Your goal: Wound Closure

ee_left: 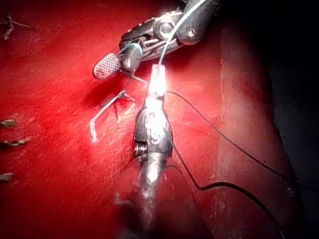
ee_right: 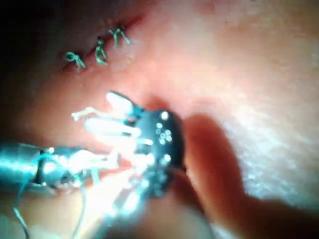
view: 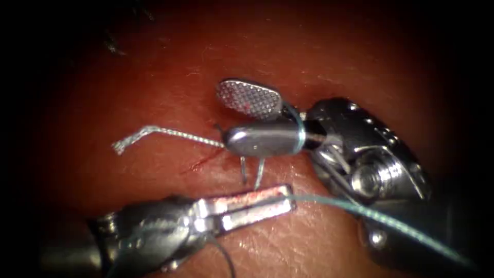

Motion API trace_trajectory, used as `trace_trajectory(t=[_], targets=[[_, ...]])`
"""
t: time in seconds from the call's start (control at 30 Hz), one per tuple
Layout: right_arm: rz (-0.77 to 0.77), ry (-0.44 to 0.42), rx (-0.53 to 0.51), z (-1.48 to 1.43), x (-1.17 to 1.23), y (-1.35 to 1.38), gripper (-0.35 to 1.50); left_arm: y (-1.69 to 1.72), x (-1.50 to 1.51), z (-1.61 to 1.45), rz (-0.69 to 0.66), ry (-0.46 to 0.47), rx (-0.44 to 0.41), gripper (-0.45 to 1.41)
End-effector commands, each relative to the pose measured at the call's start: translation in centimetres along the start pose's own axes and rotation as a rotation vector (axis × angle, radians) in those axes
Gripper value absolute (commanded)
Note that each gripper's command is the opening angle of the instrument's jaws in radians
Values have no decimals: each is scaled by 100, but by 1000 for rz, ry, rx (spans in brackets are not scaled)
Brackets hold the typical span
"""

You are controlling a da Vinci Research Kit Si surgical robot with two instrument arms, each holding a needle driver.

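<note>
So the right tool (view: 234, 121) sits over the cut (view: 203, 160) mid-tissue (view: 154, 72) with jaws spread wide, teal thread (view: 296, 131) looped round its lower jaw. The left tool (view: 288, 198) has jaws closed on that thread just below. A frayed cut end (view: 154, 133) pokes out leftward. Finished knots (ee_right: 99, 50) sit farther along. Can't make out the needle anywhere.

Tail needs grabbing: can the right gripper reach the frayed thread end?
Probably yes: the right gripper is open, holding nothing, its tips beside the frayed thread end, nothing between. The left gripper holds the thread, clear of that path.
</note>
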Motion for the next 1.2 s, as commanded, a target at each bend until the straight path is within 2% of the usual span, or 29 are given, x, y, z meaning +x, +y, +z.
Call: trace_trajectory(t=[0.03,0.3,0.47,0.73,0.87,1.07,1.2], targets=[[-12,-8,-3,2,-9,5,61,4,-7,2,-3,0,2,-45],[-205,-178,-142,2,-4,11,69,8,-4,-5,-5,-14,2,-45],[-252,-234,-170,9,-5,10,73,10,-4,-11,-6,-20,4,-45],[-407,-383,-241,54,-12,4,73,14,-4,-25,-10,-33,7,-45],[-513,-521,-295,66,-17,1,71,15,-4,-30,-16,-36,6,-45],[-534,-594,-315,66,-19,1,69,17,-5,-32,-15,-39,8,-45],[-536,-700,-343,67,-25,3,64,19,-6,-33,-19,-39,8,-45]])
